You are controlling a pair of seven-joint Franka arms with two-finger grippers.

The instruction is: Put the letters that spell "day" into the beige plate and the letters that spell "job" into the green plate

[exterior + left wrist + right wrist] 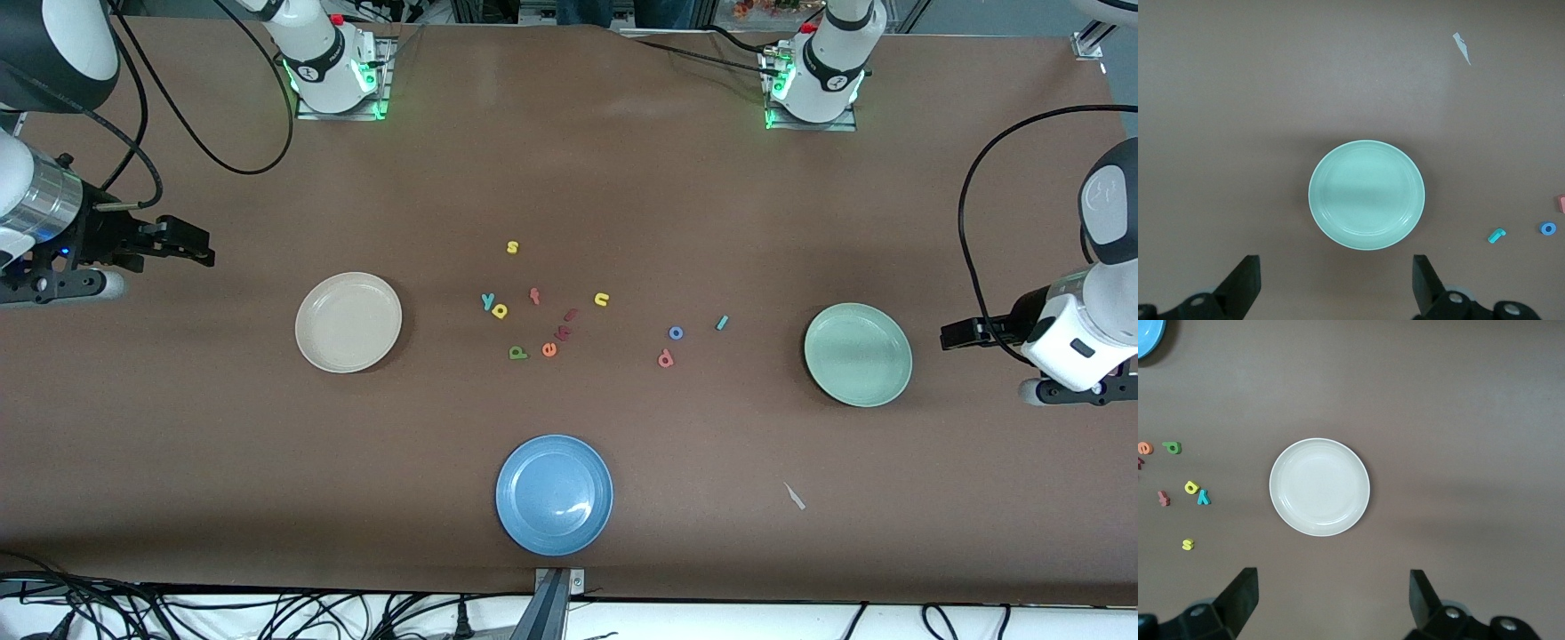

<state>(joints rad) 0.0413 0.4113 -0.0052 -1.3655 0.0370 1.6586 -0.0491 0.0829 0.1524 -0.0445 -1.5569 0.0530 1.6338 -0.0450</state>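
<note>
The beige plate [348, 322] [1319, 487] lies empty toward the right arm's end, the green plate [858, 354] [1367, 195] empty toward the left arm's end. Between them lie the teal "y" [487, 301] [1203, 497], yellow "a" [500, 310] [1192, 487] and green "d" [518, 353] [1172, 447]. Closer to the green plate are the blue "o" [676, 333] [1547, 229], teal "j" [722, 323] [1497, 235] and pinkish "b" [665, 359] [1561, 203]. My right gripper [200, 249] [1333, 597] hangs open outside the beige plate. My left gripper [951, 335] [1337, 280] hangs open outside the green plate.
A blue plate [554, 494] sits nearest the front camera. Other letters lie among the task's: yellow "s" [512, 247], yellow "n" [602, 300], orange "e" [549, 349], a red "t" [534, 295] and two dark red ones [566, 324]. A paper scrap [794, 496] lies near the front edge.
</note>
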